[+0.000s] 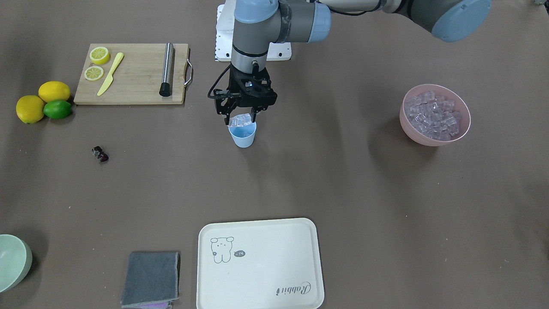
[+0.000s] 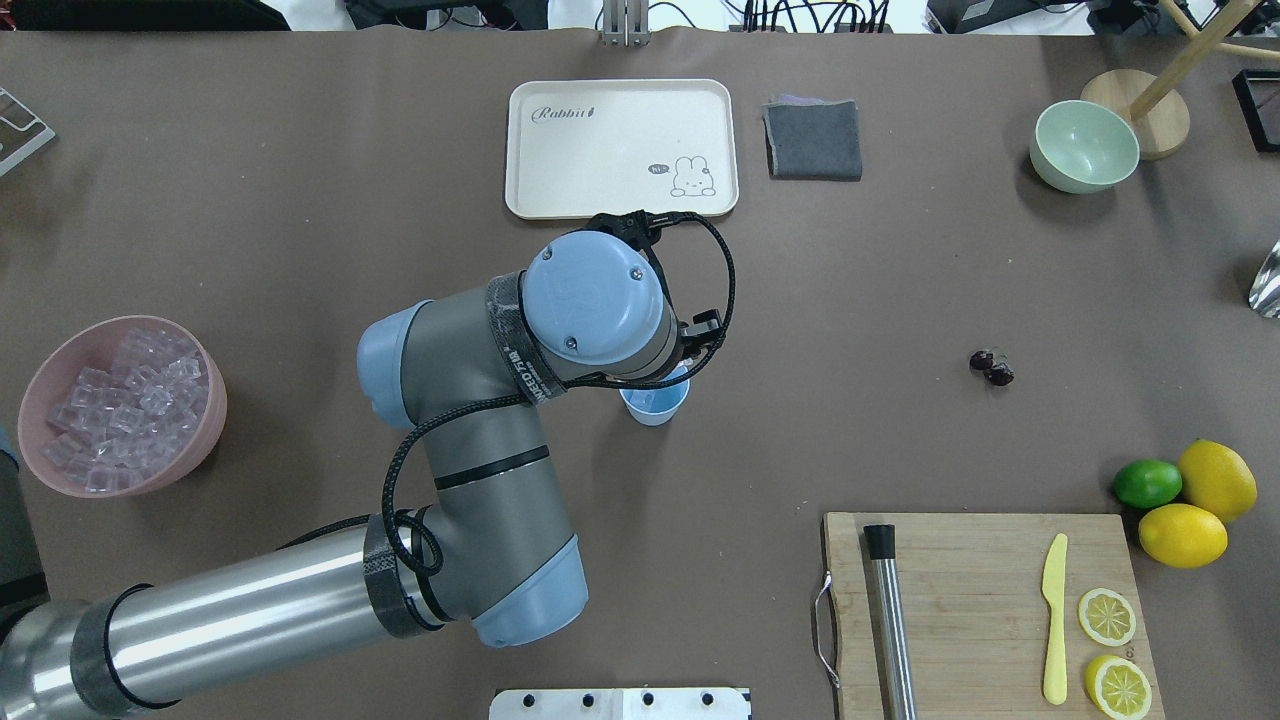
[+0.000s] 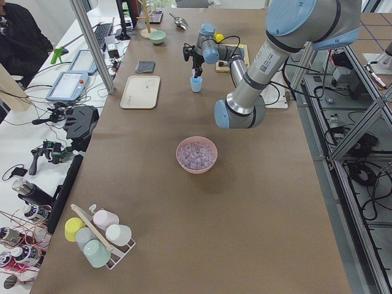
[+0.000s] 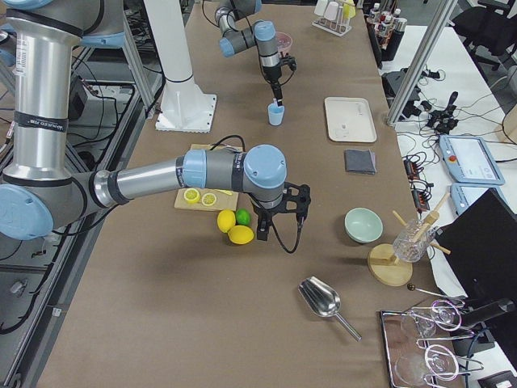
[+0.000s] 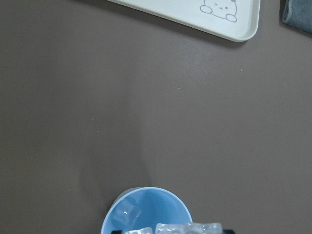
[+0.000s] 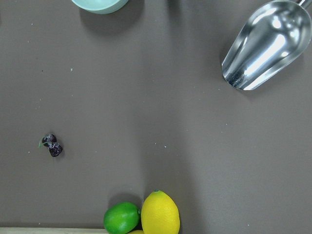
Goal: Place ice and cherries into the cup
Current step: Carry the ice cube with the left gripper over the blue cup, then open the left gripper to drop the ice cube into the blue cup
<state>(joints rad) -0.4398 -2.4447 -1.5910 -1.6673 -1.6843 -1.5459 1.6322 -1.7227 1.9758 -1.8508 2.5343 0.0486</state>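
Observation:
The light blue cup (image 1: 243, 136) stands mid-table, also seen in the overhead view (image 2: 655, 406). Directly above its mouth, my left gripper (image 1: 241, 118) is shut on a short row of clear ice (image 1: 239, 122) cubes. In the left wrist view the held ice (image 5: 187, 227) sits over the cup (image 5: 161, 204), and one cube (image 5: 127, 212) lies inside. The dark red cherries (image 1: 100, 154) lie on the bare table, well away from the cup (image 2: 991, 367). My right gripper (image 4: 279, 212) hovers near the lemons; it is open.
A pink bowl (image 1: 429, 139) holds several ice cubes. A wooden board (image 1: 133, 92) carries lemon slices, a yellow knife and a metal rod. Two lemons and a lime (image 1: 57, 109) sit beside it. A cream tray (image 1: 257, 279), grey cloth (image 1: 151, 278), green bowl (image 1: 13, 262) and metal scoop (image 6: 265, 46) lie further off.

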